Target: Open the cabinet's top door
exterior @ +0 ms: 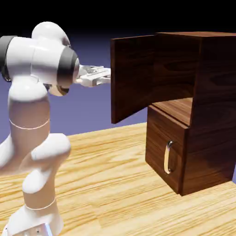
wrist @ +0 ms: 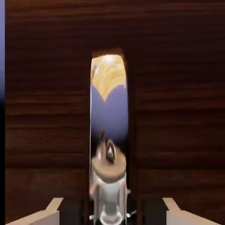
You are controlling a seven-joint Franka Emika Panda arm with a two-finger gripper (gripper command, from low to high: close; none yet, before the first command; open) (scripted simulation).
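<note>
White arm (exterior: 32,115) bent upright, end effector (exterior: 103,76) level, clamped on open top door's (exterior: 133,78) handle (wrist: 109,145).

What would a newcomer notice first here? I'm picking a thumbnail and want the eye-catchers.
The top door of the dark wood cabinet stands swung wide open, baring the upper compartment. The white arm fills the exterior view's left, its tool at the door's outer face, shut on the handle, whose mirror-like silver bar dominates the hand view.
</note>
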